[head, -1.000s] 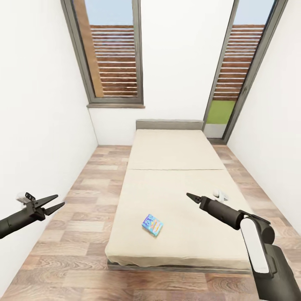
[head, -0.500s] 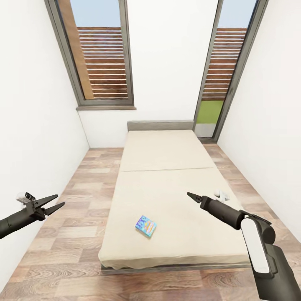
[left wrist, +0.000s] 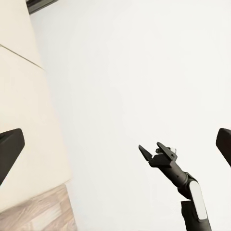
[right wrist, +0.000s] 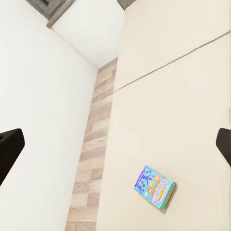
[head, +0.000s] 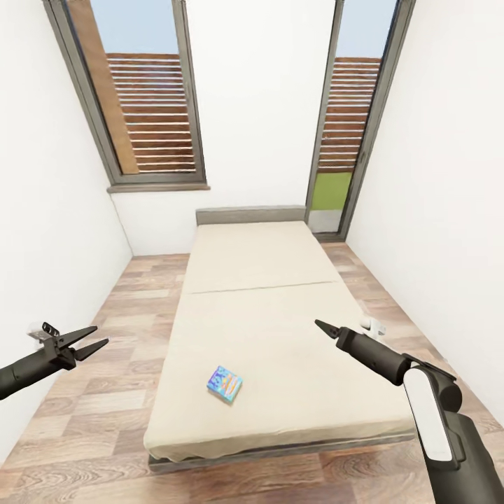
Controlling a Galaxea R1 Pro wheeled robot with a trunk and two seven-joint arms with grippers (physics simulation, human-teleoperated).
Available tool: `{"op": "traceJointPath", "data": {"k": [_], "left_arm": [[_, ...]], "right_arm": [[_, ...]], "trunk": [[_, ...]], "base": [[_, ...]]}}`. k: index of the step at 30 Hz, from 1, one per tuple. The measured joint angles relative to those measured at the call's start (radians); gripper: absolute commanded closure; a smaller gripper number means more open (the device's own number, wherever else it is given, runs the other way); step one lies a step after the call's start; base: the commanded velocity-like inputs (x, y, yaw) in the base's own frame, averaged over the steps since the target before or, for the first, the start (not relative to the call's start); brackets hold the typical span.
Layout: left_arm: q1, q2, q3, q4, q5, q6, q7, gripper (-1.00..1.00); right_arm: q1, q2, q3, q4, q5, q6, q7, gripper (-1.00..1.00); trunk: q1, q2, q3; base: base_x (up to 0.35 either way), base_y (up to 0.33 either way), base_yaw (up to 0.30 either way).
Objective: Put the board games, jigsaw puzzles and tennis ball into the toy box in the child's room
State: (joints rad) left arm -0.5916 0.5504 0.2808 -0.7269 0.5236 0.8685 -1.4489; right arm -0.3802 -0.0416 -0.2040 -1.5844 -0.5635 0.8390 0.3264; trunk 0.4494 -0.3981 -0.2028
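A small blue board game (head: 225,383) lies flat near the foot of the beige bed (head: 266,308), towards its left side. My right gripper (head: 320,326) hovers open above the bed's right half, up and to the right of the game and well apart from it. Off the bed's left side, my left gripper (head: 100,335) hangs open and empty over the wood floor. The right wrist view looks down on the same game (right wrist: 155,186) on the mattress (right wrist: 183,110), between two dark fingertips (right wrist: 9,150). In the left wrist view the right gripper (left wrist: 156,150) is seen, open.
The bed runs lengthwise between two white walls (head: 49,231), its grey headboard (head: 250,214) under tall grey-framed windows (head: 140,105). Strips of wood-plank floor (head: 105,413) run along both sides and in front of the bed's foot.
The whole view has shifted, so the bed and game now sit further left in the picture; the camera moved. Both arms hold the same pose, and the game lies where it was on the bed.
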Motion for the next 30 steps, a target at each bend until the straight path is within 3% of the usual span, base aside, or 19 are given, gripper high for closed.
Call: {"op": "traceJointPath", "data": {"k": [16, 30], "left_arm": [[0.0, 0.0, 0.0, 0.0, 0.0, 0.0, 0.0, -1.0], [0.0, 0.0, 0.001, 0.0, 0.0, 0.0, 0.001, -1.0]], "right_arm": [[0.002, 0.0, 0.0, 0.0, 0.0, -0.002, 0.001, -1.0], [0.002, 0.0, 0.0, 0.0, 0.002, -0.003, 0.001, -1.0]], "trunk": [[0.0, 0.0, 0.025], [0.0, 0.0, 0.047]], "base": [[0.0, -0.012, -0.079], [0.02, -0.186, -0.001]]}}
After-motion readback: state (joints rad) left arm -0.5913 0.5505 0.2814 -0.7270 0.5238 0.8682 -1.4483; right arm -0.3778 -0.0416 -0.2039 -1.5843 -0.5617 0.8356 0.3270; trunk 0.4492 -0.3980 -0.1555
